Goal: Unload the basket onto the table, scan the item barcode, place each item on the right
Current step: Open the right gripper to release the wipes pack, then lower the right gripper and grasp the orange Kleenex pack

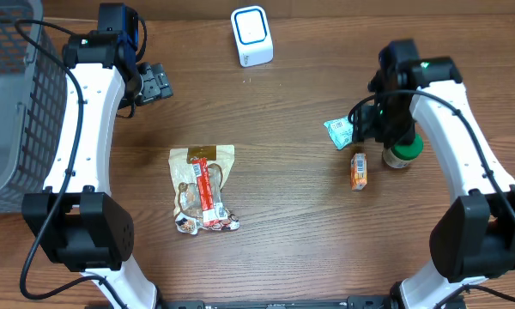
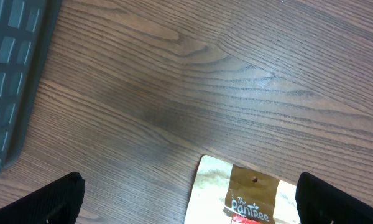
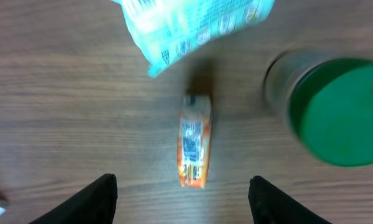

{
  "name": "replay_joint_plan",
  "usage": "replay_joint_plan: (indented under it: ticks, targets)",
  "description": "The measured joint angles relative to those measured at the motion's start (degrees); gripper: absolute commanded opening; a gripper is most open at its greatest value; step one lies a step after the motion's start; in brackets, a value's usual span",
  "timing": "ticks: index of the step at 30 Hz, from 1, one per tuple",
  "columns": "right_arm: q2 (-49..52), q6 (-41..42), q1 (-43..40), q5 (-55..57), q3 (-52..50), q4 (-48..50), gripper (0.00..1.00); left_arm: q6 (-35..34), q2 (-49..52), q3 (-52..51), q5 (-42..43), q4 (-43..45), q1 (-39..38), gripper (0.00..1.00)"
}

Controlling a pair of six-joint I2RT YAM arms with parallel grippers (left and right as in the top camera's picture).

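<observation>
Orange carton [image 3: 193, 149], small and narrow, lies flat on the wood table [image 1: 292, 249] right of centre, directly under the right gripper [image 3: 181, 183]. It is taken as the item to scan, as a judgement. The right gripper's fingers stand well apart with nothing between them, and the carton is not touched. The left gripper [image 2: 189, 180] is spread fully wide and empty at far left beside the basket [image 1: 34, 103]. Its camera looks toward the top edge of the snack bag [image 2: 245, 196].

Step in hand, as judged: pick up the carton and present its barcode to the white scanner [image 1: 251, 36] at the far edge, centre.

Notes for doing it well:
- Descend with the fingers straddling the carton's narrow width and close on its long sides. The carton's long axis already runs between the fingers, so little wrist turn looks needed.
- The teal packet [image 3: 193, 25] lies near the carton's far end and the green-lidded jar [image 3: 336, 118] sits close on the right. Keep both fingers clear of them.
- A printed patch on the carton's upper face may be the barcode, but it is too blurred to confirm. The grip should not cover it, and that face should be turned toward the scanner's front.

Count: one carton, one teal packet, one jar and one snack bag make four goods. There are also one scanner, one basket and two arms.
</observation>
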Motion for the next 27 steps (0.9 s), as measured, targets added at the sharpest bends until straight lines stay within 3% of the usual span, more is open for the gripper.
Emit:
replay_joint_plan:
  ticks: [5, 10, 27]
  targets:
    - [0.0, 0.6, 0.0, -0.9, -9.6, 7.3, 0.75, 0.0, 0.0, 0.0, 0.0, 0.0, 0.0, 1.0]
    - [0.0, 1.4, 0.3, -1.1, -14.7, 13.4, 0.52, 0.0, 0.0, 0.0, 0.0, 0.0, 0.0, 1.0]
    - [0.0, 1.9, 0.4, -1.1, -17.0, 15.4, 0.52, 0.0, 0.0, 0.0, 0.0, 0.0, 0.0, 1.0]
